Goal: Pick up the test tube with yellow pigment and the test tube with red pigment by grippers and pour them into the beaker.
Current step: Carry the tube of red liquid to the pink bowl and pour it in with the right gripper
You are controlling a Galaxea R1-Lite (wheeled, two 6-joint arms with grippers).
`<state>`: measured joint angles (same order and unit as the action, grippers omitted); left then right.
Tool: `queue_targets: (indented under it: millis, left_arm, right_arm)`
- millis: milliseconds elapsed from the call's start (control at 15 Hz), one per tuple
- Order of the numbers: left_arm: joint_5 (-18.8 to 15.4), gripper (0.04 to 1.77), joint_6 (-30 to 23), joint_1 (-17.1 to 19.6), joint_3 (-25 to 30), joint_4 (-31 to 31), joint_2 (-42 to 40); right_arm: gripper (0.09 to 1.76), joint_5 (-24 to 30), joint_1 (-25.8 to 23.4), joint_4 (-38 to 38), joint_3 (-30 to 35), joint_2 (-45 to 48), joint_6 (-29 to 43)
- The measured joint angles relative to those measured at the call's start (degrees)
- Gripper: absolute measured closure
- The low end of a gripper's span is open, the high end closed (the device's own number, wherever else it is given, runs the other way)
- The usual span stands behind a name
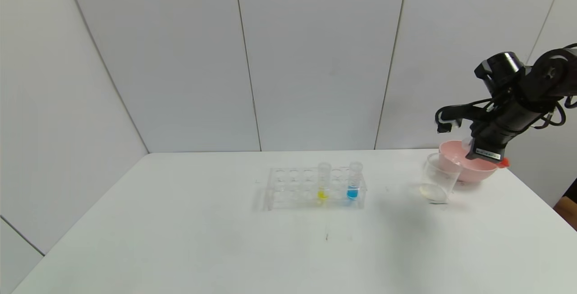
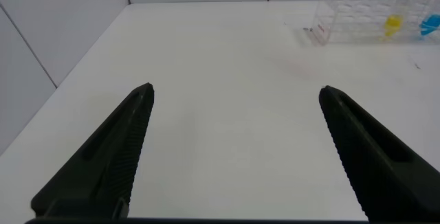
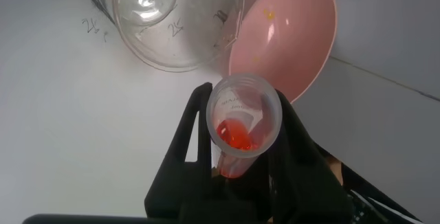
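Observation:
My right gripper (image 1: 478,150) is shut on the test tube with red pigment (image 1: 503,163) and holds it tilted above the pink bowl, just right of the beaker (image 1: 437,179). In the right wrist view the gripper (image 3: 245,102) clamps the tube (image 3: 242,125), whose open mouth faces the camera with red liquid inside; the beaker (image 3: 180,19) lies beyond it. The test tube with yellow pigment (image 1: 323,181) stands upright in the clear rack (image 1: 288,189). My left gripper (image 2: 235,88) is open and empty over bare table, out of the head view.
A pink bowl (image 1: 471,171) stands behind and right of the beaker, also in the right wrist view (image 3: 289,42). A tube with blue liquid (image 1: 354,180) stands in the rack right of the yellow one. The left wrist view shows the rack (image 2: 354,19) far off. The table's right edge is near the bowl.

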<state>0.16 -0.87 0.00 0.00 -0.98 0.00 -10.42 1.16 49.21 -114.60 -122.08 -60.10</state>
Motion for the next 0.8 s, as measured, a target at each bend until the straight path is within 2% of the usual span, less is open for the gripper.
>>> queue_targets:
  millis: [267, 600, 800]
  left_arm:
    - [0.0, 0.09, 0.0, 0.0, 0.0, 0.0, 0.0]
    - [0.0, 0.09, 0.0, 0.0, 0.0, 0.0, 0.0]
    - [0.0, 0.09, 0.0, 0.0, 0.0, 0.0, 0.0]
  right_arm:
    - [1.32, -7.9, 1.1, -0.4, 0.0, -0.4, -1.0]
    - [1.32, -9.6, 2.9, -0.4, 0.0, -1.3, -1.4]
    - [1.32, -15.3, 3.8, -0.3, 0.0, -1.6, -2.3]
